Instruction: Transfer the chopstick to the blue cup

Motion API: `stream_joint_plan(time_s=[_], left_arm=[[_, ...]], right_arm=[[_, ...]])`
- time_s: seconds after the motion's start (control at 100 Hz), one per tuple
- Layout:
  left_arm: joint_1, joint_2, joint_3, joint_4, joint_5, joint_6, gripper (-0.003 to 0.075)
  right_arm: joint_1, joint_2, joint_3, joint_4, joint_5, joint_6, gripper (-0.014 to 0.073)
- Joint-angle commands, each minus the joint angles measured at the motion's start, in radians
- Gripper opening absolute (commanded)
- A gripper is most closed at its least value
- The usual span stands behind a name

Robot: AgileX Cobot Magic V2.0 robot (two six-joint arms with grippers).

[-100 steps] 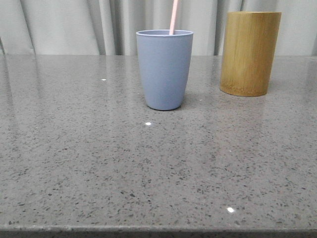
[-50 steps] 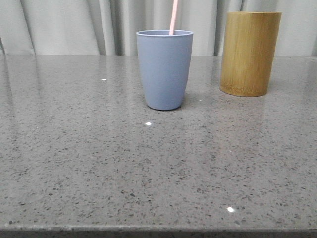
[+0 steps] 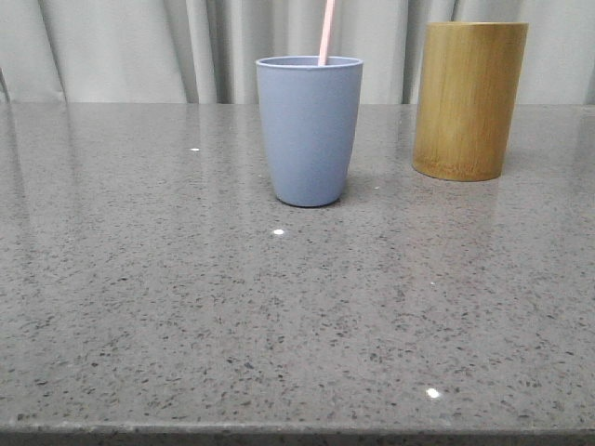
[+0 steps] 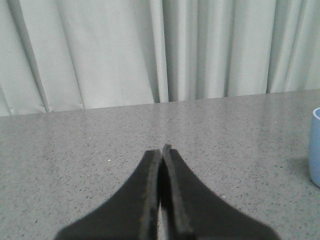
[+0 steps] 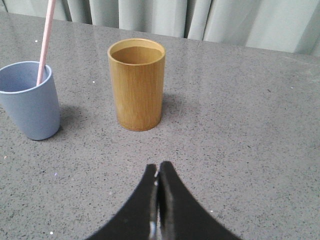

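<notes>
No change is to be seen across the front view from a second ago to now. The chopstick [image 3: 325,32] is found at the same lean in the blue cup [image 3: 309,130] at upper centre of the frame, and the bamboo holder [image 3: 469,99] at upper right has not been shifted on the table [image 3: 279,316]. Not even the light glints on the stone have been displaced, and nothing has been brought into or taken out of the frame.

Curtained test bench: speckled grey stone table [image 3: 279,325], pale curtains [image 4: 100,50]
</notes>
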Motion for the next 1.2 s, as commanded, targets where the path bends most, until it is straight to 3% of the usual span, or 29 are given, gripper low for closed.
stream_joint_plan(time_s=[0.0,0.19,0.29,1.19], left_arm=[[0.029,-0.102,0.057,-0.003,-0.09,-0.012,-0.0019],[0.115,-0.271,0.198,-0.005,-0.09,-0.012,-0.0019],[0.139,-0.262,0.232,-0.003,-0.085,-0.012,-0.0019],[0.14,-0.264,0.262,0.031,-0.115,-0.012,-0.0019]], right_arm=[[-0.006,0.008,-0.023,-0.019,-0.081,-0.003,-0.0067],[-0.006,0.008,-0.023,-0.019,-0.081,-0.003,-0.0067],[-0.006,0.008,-0.023,-0.019,-0.081,-0.003,-0.0067],[-0.006,0.008,-0.023,-0.019,-0.08,-0.003,-0.0067]])
